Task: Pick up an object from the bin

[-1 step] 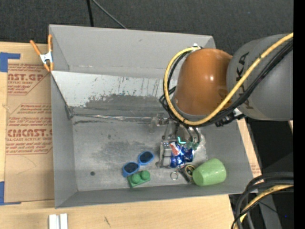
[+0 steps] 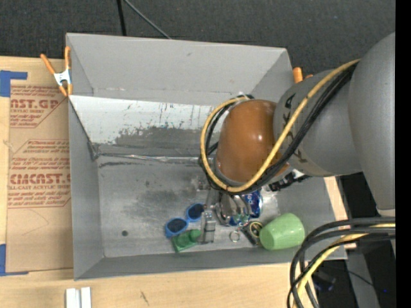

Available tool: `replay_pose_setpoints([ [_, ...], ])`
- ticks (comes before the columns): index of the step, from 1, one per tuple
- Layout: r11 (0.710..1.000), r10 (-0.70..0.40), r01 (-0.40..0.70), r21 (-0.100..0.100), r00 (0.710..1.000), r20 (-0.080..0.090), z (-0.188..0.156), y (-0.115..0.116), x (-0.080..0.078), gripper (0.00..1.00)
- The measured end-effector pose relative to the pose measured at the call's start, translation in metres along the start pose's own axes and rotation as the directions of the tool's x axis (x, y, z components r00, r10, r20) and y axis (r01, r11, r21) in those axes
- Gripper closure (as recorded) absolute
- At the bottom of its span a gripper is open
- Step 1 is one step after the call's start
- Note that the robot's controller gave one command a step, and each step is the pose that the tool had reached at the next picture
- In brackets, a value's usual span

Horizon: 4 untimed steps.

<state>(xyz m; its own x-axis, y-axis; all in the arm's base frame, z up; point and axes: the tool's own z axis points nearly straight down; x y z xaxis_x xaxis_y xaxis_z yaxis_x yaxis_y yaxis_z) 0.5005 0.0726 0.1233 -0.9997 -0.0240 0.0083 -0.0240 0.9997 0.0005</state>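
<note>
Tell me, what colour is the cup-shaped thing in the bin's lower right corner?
The cup is plain light green, clearest in the camera view.

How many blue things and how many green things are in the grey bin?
Blue: 2 (a pair of sunglasses and a partly hidden blue-and-white thing)
Green: 2 (a big pale green cup and a small dark green piece)
Total: 4 that can be seen
</note>
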Motion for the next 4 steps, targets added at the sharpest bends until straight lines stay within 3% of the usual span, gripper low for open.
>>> replay_pose_setpoints([
  [1, 1.000, 0.002, -0.002, -0.001, 1.000, 0.008, -0.004, -0.001, -0.002, 1.00],
  [2, 1.000, 0.002, -0.002, -0.001, 1.000, 0.008, -0.004, -0.001, -0.002, 0.00],
  [3, 0.994, 0.110, -0.110, 0.002, 0.994, -0.008, 0.054, 0.016, -0.004, 0.00],
  [4, 0.994, 0.111, -0.111, -0.005, 0.994, 0.015, 0.050, 0.017, -0.010, 1.00],
])
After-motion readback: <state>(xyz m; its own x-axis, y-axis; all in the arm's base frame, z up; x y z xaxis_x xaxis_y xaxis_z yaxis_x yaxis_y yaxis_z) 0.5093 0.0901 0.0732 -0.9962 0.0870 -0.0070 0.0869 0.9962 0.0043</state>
